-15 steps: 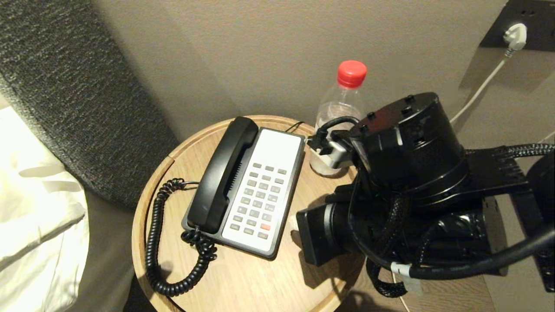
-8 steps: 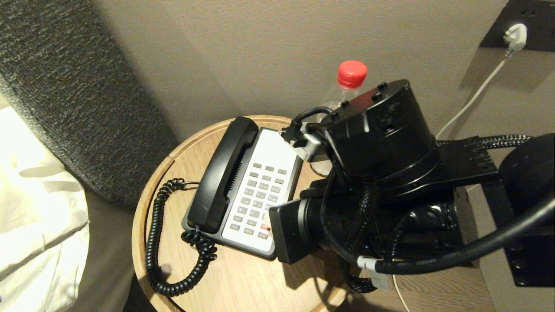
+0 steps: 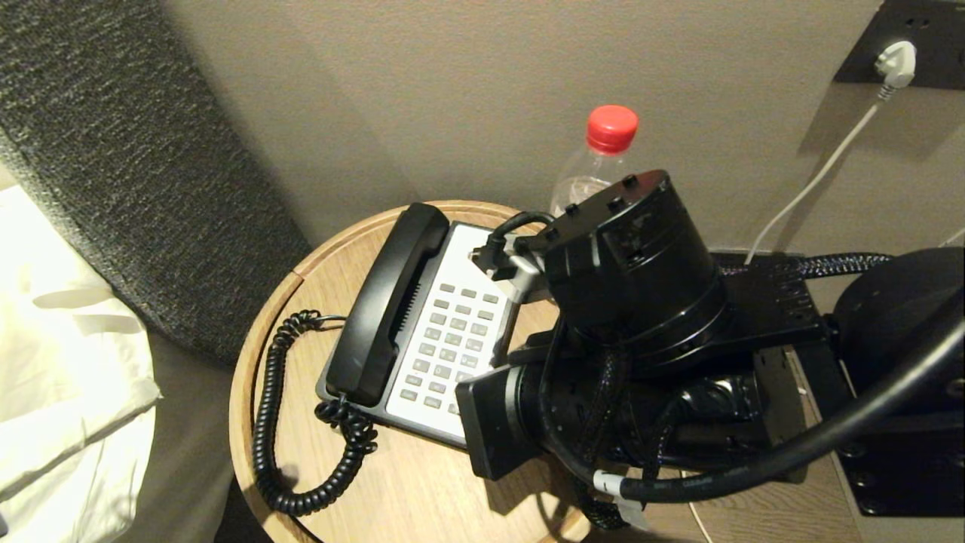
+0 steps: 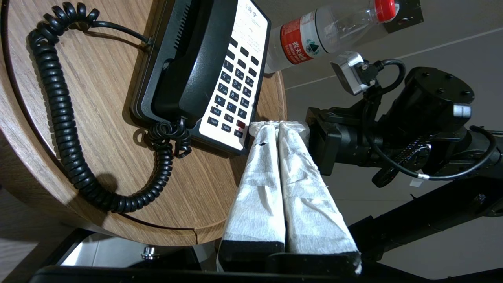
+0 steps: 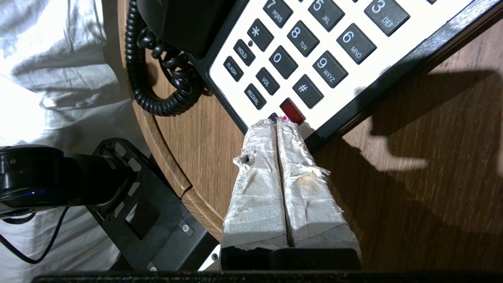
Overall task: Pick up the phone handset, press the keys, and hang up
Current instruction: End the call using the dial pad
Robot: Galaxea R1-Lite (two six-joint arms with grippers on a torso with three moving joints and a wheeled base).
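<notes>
Dim warm light throws hard shadows on the table; the pillow at left glares, all sharp.

phone base keys: 0, 8 TUV, 9 WXYZ, 6 MNO, HOLD, FLASH, VOL, REDIAL

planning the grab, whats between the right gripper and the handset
The phone's keypad: in the right wrist view the shut right gripper sits at its red key corner, the handset beyond the key rows.
</notes>
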